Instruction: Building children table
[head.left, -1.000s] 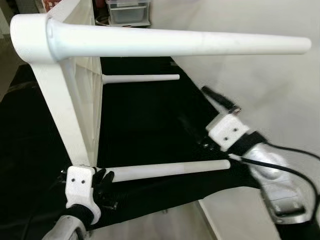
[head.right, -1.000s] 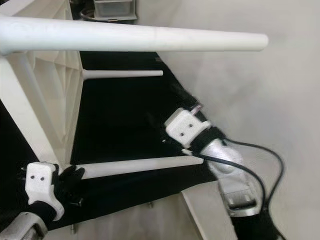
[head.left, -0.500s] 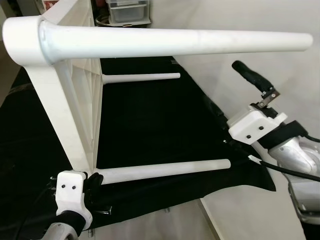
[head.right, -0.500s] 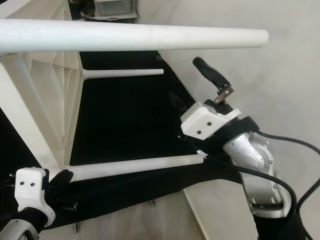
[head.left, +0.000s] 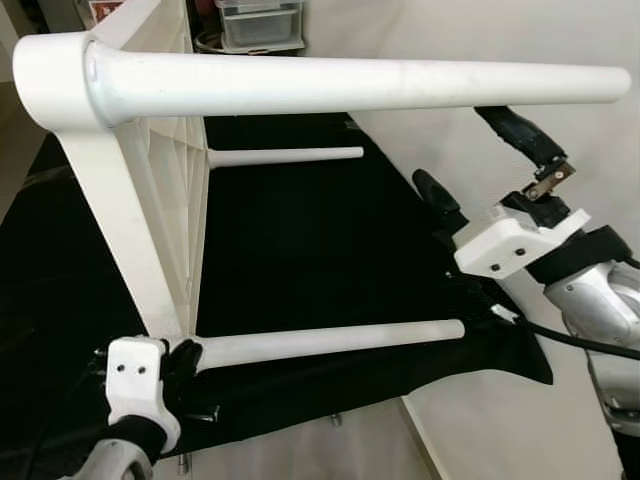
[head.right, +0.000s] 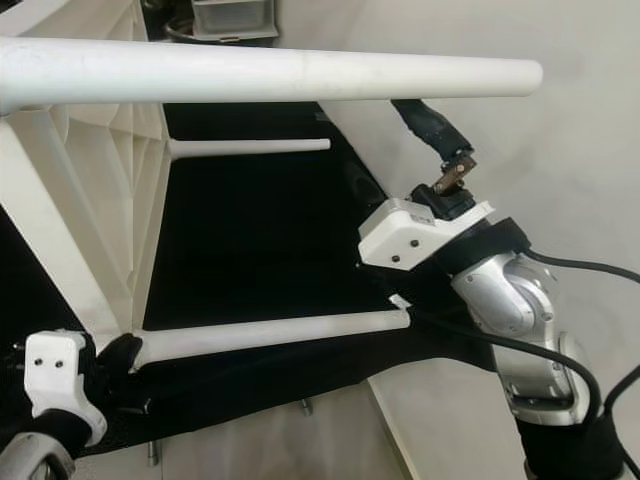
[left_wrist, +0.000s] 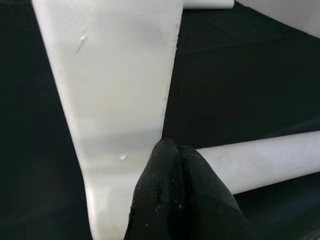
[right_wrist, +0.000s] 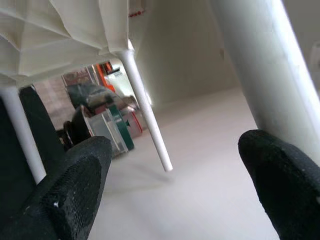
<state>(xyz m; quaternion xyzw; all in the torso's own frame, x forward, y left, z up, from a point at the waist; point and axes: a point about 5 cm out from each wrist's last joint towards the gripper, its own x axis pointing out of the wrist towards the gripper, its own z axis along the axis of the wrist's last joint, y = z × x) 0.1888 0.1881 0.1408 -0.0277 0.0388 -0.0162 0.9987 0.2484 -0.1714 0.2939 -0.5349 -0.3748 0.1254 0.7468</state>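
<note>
Black cloth (head.left: 290, 250) covers counter, its edge hanging over near side. White children's table (head.left: 150, 200) lies tipped on its side directly on cloth, legs pointing toward robot's right. Pale wall (head.left: 500, 120) beyond cloth's right edge. Clear storage bin (head.left: 258, 22) at far end.

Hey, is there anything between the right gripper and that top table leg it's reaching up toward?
Nothing visible stands in the way. The right gripper is open just below the top table leg, one finger rising right behind the leg, with open air between. The left gripper is at the lower leg.
</note>
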